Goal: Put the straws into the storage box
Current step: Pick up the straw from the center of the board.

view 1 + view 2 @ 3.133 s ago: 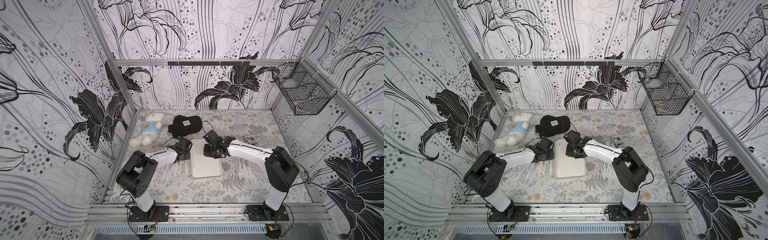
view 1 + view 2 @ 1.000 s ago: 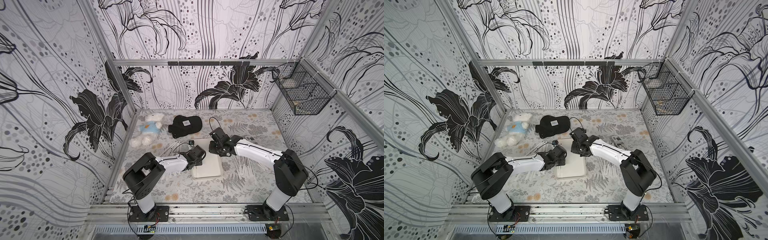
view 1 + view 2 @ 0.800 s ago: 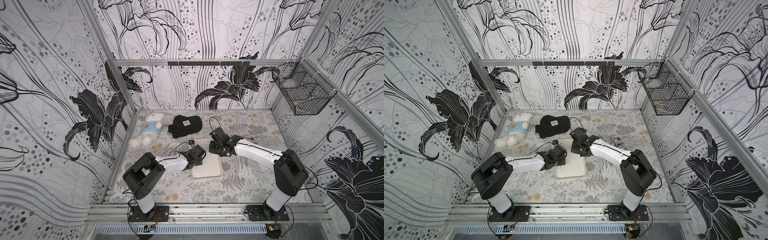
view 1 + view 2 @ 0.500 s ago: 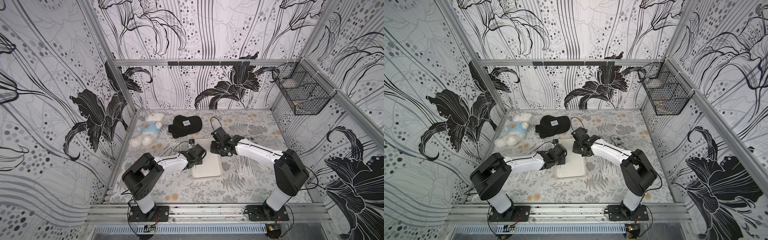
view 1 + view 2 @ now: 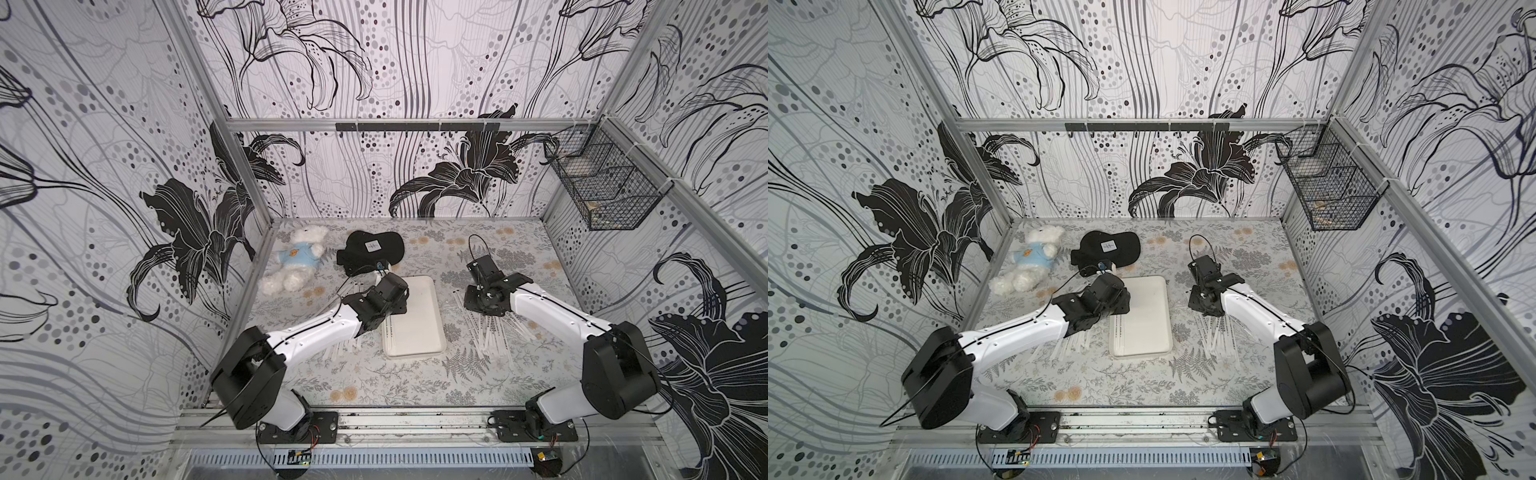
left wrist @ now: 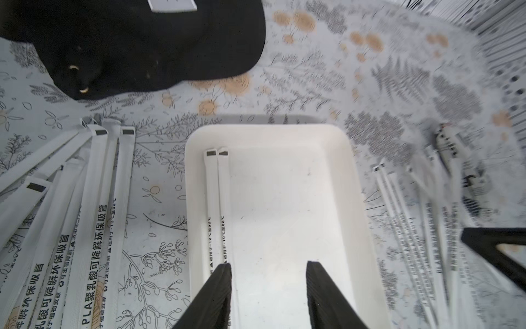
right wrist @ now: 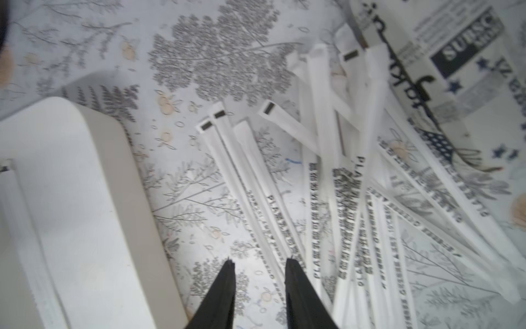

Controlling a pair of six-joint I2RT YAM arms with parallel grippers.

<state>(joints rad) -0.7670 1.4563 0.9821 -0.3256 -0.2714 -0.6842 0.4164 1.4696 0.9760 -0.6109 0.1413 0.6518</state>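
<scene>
The storage box [image 5: 415, 328] [image 5: 1144, 320] is a shallow white tray at the middle of the table. Two straws [image 6: 217, 199] lie inside it along one long wall. My left gripper [image 6: 269, 265] hovers open over the box [image 6: 359, 182], with one finger [image 6: 223, 273] just above those two straws and nothing held. More straws [image 6: 94, 199] [image 5: 338, 351] lie on the table to the box's left. A crossed pile of straws [image 7: 327, 171] [image 5: 492, 332] lies to its right. My right gripper [image 7: 259, 263] is open and empty over that pile.
A black cap [image 5: 372, 249] and a white teddy bear in a blue shirt [image 5: 296, 262] lie behind the box at the left. A fat white printed tube [image 7: 444, 57] rests against the right pile. A black wire basket [image 5: 604, 195] hangs on the right wall.
My left gripper has opened over the box and let go of one of the two straws now lying in it. My right gripper has moved right, off the box's far end, to above the right pile.
</scene>
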